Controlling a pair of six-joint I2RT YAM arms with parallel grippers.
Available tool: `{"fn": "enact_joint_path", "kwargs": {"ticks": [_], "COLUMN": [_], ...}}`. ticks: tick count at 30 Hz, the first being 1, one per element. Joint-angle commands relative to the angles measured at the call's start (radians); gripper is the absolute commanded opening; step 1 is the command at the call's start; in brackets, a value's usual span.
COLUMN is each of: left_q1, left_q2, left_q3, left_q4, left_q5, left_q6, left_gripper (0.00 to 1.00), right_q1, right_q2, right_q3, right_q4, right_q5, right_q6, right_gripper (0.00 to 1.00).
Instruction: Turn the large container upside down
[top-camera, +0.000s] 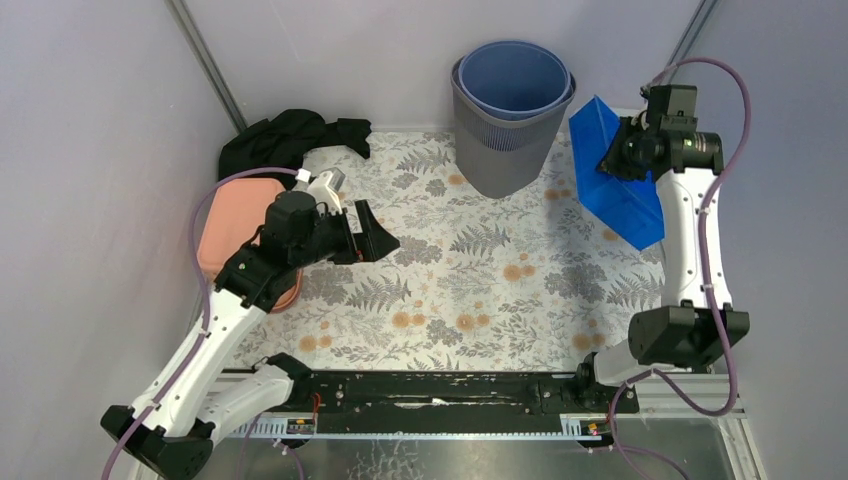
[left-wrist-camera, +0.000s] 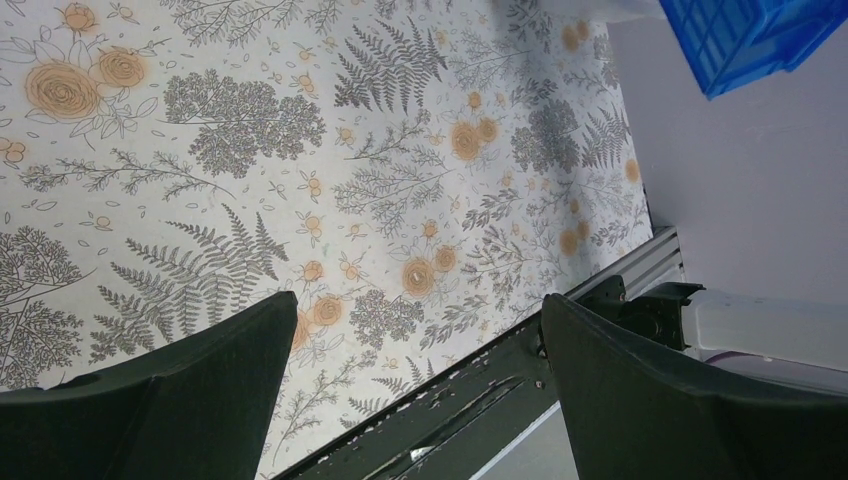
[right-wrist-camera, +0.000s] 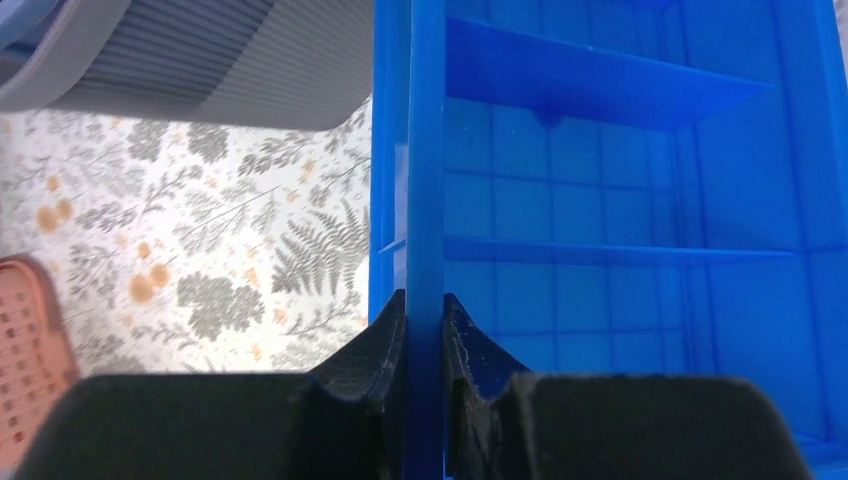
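Observation:
The large container (top-camera: 620, 195), a blue plastic crate, is held tilted in the air above the back right of the flowered table, its open side facing right. My right gripper (top-camera: 612, 158) is shut on its upper wall. In the right wrist view the two fingers pinch the blue wall (right-wrist-camera: 424, 200) between them at the gripper (right-wrist-camera: 424, 300), and the ribbed inside of the crate (right-wrist-camera: 620, 200) fills the right half. My left gripper (top-camera: 385, 240) hangs open over the left middle of the table and holds nothing; in its own view the gripper (left-wrist-camera: 420, 310) is wide apart, with the crate's corner (left-wrist-camera: 745, 35) far off.
A grey ribbed wastebasket (top-camera: 500, 145) with a blue bucket (top-camera: 515, 80) nested in it stands at the back centre, close left of the crate. A pink basket (top-camera: 225, 240) lies under the left arm and a black cloth (top-camera: 290, 135) behind it. Walls close in on both sides.

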Motion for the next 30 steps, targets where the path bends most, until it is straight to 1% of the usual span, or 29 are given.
{"fn": "enact_joint_path", "kwargs": {"ticks": [1, 6, 14, 19, 30], "left_q1": [-0.007, -0.007, -0.007, -0.007, -0.007], "left_q2": [-0.032, -0.046, -0.056, -0.057, -0.054], "left_q3": [-0.004, -0.015, -0.012, -0.012, -0.011], "left_q4": [0.009, 0.004, 0.002, 0.001, 0.003], "left_q5": [0.004, 0.003, 0.006, 0.007, 0.010], "left_q6": [-0.006, -0.007, -0.010, -0.012, -0.019], "left_gripper": [1.00, 1.00, 1.00, 1.00, 1.00], "right_q1": [0.001, 0.001, 0.001, 0.001, 0.008], "right_q2": [-0.126, -0.217, -0.332, -0.379, -0.508], "right_q3": [-0.069, -0.133, -0.168, -0.230, -0.394], "right_q4": [0.144, 0.167, 0.141, 0.111, 0.130], "right_q5": [-0.118, -0.170, -0.215, -0.260, -0.508], "right_q6": [0.044, 0.070, 0.081, 0.067, 0.105], "right_gripper": [0.00, 0.00, 0.00, 0.00, 0.00]}}
